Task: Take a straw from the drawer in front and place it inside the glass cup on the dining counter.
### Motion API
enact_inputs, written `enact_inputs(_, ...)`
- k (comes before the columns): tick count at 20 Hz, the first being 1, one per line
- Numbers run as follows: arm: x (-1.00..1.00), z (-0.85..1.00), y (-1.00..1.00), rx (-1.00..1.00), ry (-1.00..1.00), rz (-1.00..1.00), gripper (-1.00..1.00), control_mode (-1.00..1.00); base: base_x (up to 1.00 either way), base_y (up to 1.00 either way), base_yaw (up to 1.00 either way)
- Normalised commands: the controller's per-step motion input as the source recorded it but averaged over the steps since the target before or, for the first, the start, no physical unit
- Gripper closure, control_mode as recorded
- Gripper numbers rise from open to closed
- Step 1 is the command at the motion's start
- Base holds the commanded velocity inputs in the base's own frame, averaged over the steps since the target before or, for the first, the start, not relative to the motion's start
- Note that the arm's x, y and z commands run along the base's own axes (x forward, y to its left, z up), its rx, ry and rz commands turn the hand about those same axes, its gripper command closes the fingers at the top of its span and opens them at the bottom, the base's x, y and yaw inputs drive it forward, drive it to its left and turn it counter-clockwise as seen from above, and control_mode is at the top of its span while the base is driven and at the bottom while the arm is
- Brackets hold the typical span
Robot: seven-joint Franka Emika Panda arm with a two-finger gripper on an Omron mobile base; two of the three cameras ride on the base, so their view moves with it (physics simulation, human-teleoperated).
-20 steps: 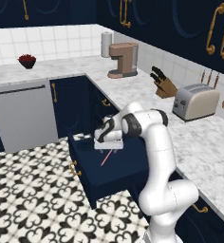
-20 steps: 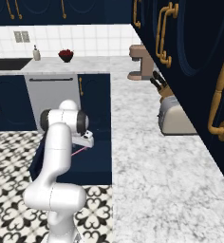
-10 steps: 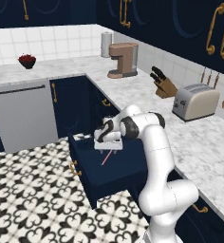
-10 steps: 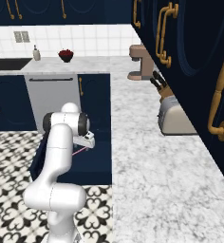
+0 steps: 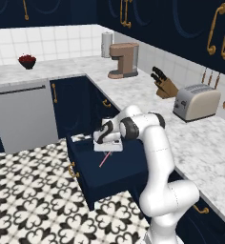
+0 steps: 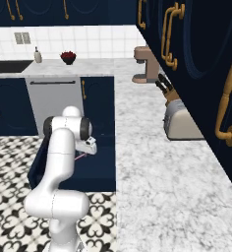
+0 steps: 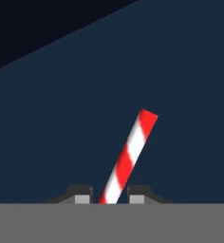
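The drawer (image 5: 109, 174) is seen pulled open, and the straw (image 7: 128, 156) lies slanted inside it, directly under the hand (image 7: 110, 195). The hand's two fingertips are still open around the straw's near end, so the grasping step is judged to be in hand, and a straight lift clear of the drawer is called for next. No brand, label or writing can be read.

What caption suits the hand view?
End effector closing around the red-and-white straw above the navy drawer floor.
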Motion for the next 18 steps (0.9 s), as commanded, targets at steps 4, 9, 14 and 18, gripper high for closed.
enact_inputs(4, -0.22, 0.00, 0.00, -0.02, -0.01, 0.00, 1.00, -1.00, 0.00, 0.00, 0.00)
enact_inputs(9, -0.08, 0.28, 0.00, 0.00, -0.10, 0.00, 1.00, -1.00, 0.00, 0.00, 0.00)
enact_inputs(14, -0.09, 1.00, 0.00, 0.01, -0.29, 0.07, 1.00, -1.00, 0.00, 0.00, 0.00)
enact_inputs(18, 0.09, 1.00, 0.00, 0.01, -0.20, 0.13, 1.00, -1.00, 0.00, 0.00, 0.00)
